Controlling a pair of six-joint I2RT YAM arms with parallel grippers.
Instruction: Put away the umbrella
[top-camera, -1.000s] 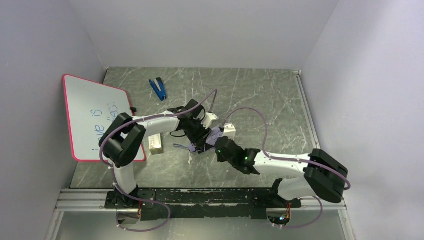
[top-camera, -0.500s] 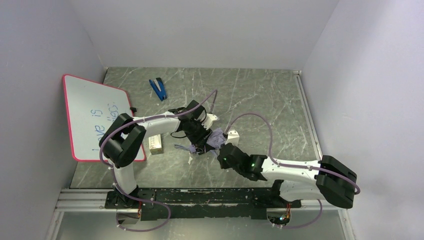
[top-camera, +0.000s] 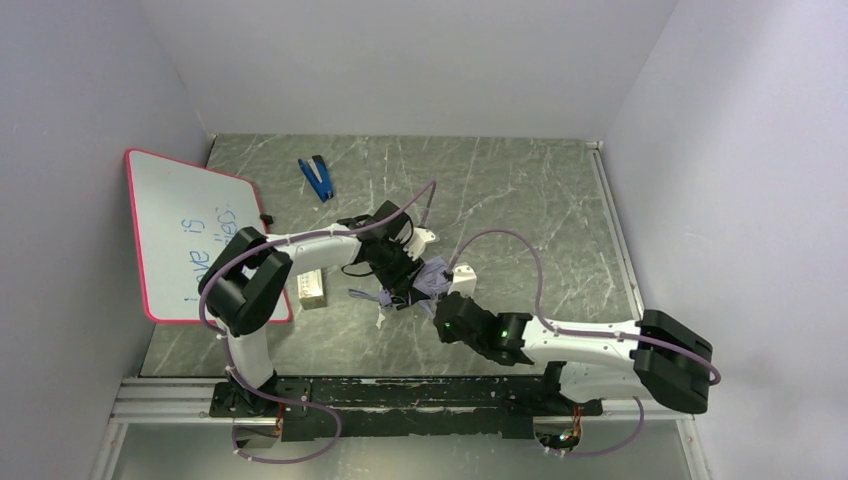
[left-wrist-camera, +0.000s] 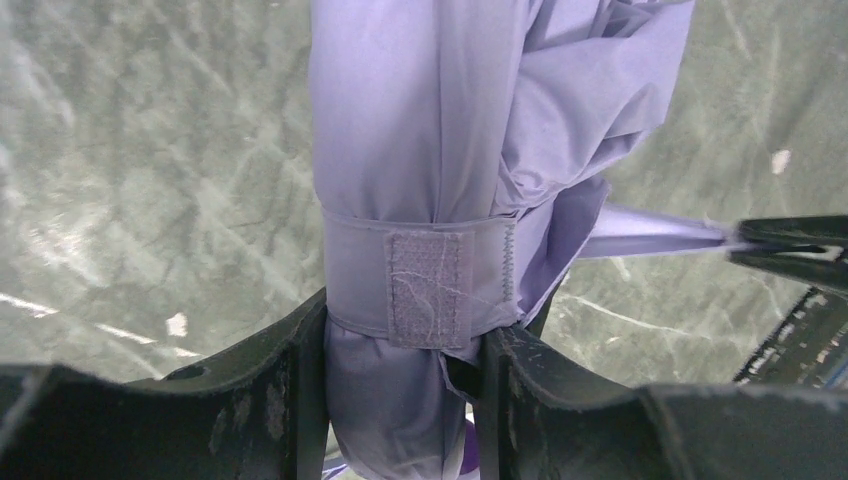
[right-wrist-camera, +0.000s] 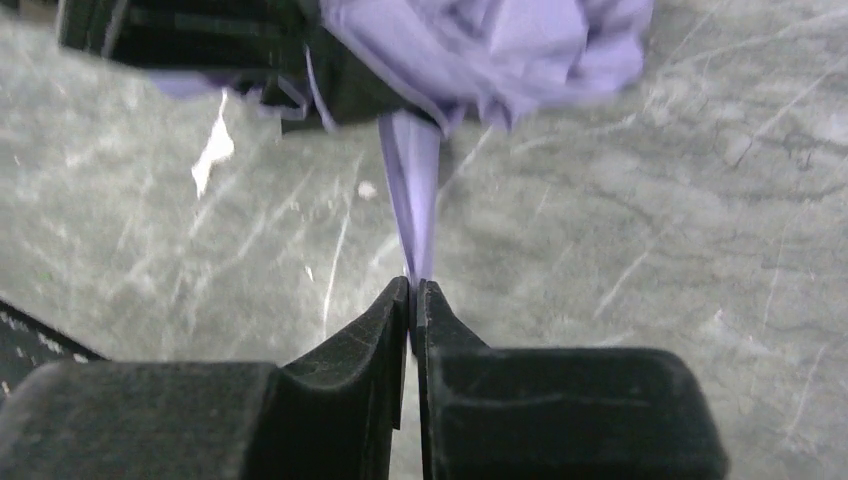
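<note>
From where I stood, the far right of the counter lay free for a pass. Leftward, a whiteboard, a small white block and a blue object crowded the way. Mid-counter, the strap of the umbrella, taut between the left tool and the right tool, barred crossing.

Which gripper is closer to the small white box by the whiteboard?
Left. The left gripper, shut on the umbrella, sits just right of the box in the top view. The right gripper pinches the strap farther right.

Whiteboard, blue tool, pale box
</note>
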